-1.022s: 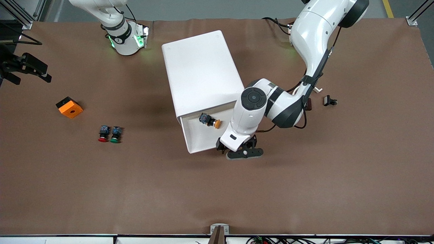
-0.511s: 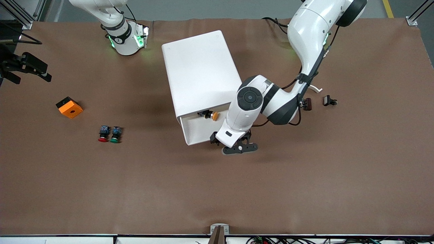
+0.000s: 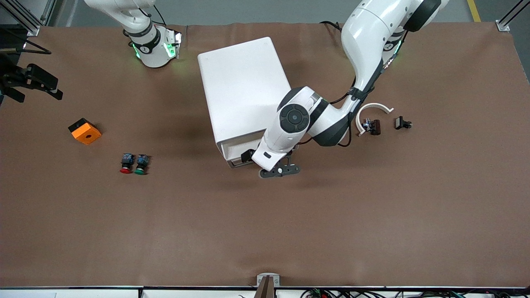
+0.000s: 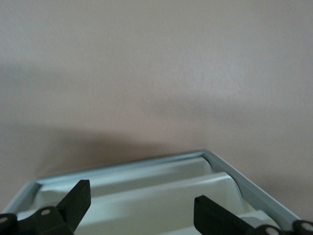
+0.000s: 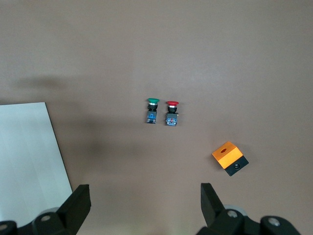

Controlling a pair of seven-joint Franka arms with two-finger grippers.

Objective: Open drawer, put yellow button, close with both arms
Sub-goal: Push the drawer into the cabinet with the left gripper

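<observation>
The white cabinet [image 3: 244,87] stands mid-table. Its top drawer [image 3: 234,156] sticks out only a sliver at the front. The yellow button is hidden. My left gripper [image 3: 252,159] is at the drawer's front, open, with its fingers wide apart. In the left wrist view the gripper [image 4: 142,196] has the drawer's white front rim [image 4: 146,188] lying across between its fingers [image 4: 78,196]. My right gripper [image 5: 144,196] is open and empty, high over the table, and shows at the left edge of the front view. Its wrist view shows the cabinet's top [image 5: 24,156].
A red button [image 3: 126,163] and a green button [image 3: 141,164] stand together toward the right arm's end, with an orange block [image 3: 85,131] farther off. A white curved piece [image 3: 372,108] and two small dark parts [image 3: 374,126] [image 3: 402,123] lie toward the left arm's end.
My left gripper has moved toward the cabinet and pushed the drawer in. The drawer went from well open to almost shut, and the yellow button passed out of sight.
</observation>
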